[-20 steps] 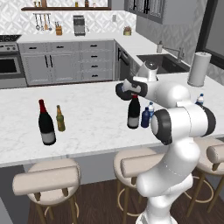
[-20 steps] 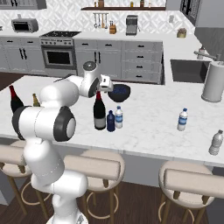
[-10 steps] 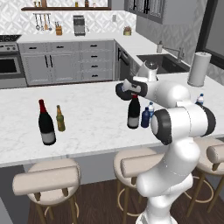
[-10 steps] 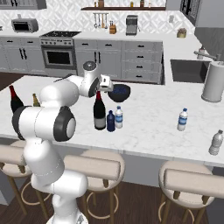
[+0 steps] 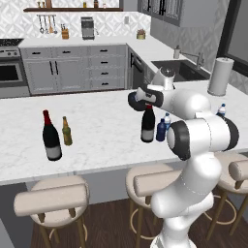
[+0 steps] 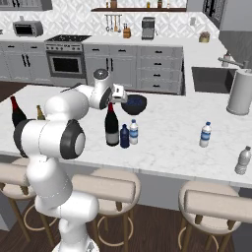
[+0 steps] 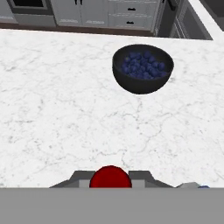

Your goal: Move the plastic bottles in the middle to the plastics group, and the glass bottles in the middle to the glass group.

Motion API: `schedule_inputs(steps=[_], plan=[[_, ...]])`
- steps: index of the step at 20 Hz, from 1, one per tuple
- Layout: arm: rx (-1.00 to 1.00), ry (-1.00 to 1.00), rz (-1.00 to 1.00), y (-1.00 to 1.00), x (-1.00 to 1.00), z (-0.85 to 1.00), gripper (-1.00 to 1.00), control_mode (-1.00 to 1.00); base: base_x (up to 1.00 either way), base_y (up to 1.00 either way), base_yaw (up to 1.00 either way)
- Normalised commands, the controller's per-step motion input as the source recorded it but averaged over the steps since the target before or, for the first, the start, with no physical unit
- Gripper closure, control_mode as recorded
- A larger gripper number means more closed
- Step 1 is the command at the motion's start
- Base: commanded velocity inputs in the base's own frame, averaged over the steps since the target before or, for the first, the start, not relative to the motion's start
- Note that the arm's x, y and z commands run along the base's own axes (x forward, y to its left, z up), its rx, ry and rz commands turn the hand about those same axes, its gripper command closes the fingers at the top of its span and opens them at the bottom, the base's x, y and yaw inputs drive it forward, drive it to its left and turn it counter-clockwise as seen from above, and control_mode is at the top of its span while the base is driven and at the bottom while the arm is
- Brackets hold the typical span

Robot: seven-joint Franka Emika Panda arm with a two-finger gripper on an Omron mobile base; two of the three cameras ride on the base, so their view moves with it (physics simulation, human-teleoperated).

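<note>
- Your pincer (image 7: 110, 183), wide open a second ago, is now clenching the middle wine bottle's (image 5: 147, 125) red top, frame centre.
- You're ready for lifting toward the glass group (image 5: 51, 136) at left.

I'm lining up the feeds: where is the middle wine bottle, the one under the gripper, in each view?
Left base view: the middle wine bottle stands right of centre, just left of the arm's elbow.
Right base view: the bottle stands left of centre, beside the opaque dark-blue bottle.
Hand view: its red foil top sits at bottom centre.
Shared landmark: the dark bowl, behind the bottle.
</note>
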Motion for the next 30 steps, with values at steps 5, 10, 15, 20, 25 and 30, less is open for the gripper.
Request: schedule_inputs(steps=[5,10,15,20,25,30], plan=[[0.00,0.00,0.00,0.00,0.00,0.00,1.00,-1.00,0.00,0.00,0.00],[0.00,-0.10,-0.01,0.06,-0.30,0.08,1.00,-1.00,0.00,0.00,0.00],[0.06,-0.12,0.01,0.20,-0.35,0.28,1.00,-1.00,0.00,0.00,0.00],[0.04,-0.11,0.09,0.73,-0.05,0.15,1.00,-1.00,0.00,0.00,0.00],[0.05,0.00,0.19,0.75,-0.06,0.12,1.00,-1.00,0.00,0.00,0.00],[0.00,0.07,0.24,0.83,-0.11,0.01,1.00,-1.00,0.00,0.00,0.00]])
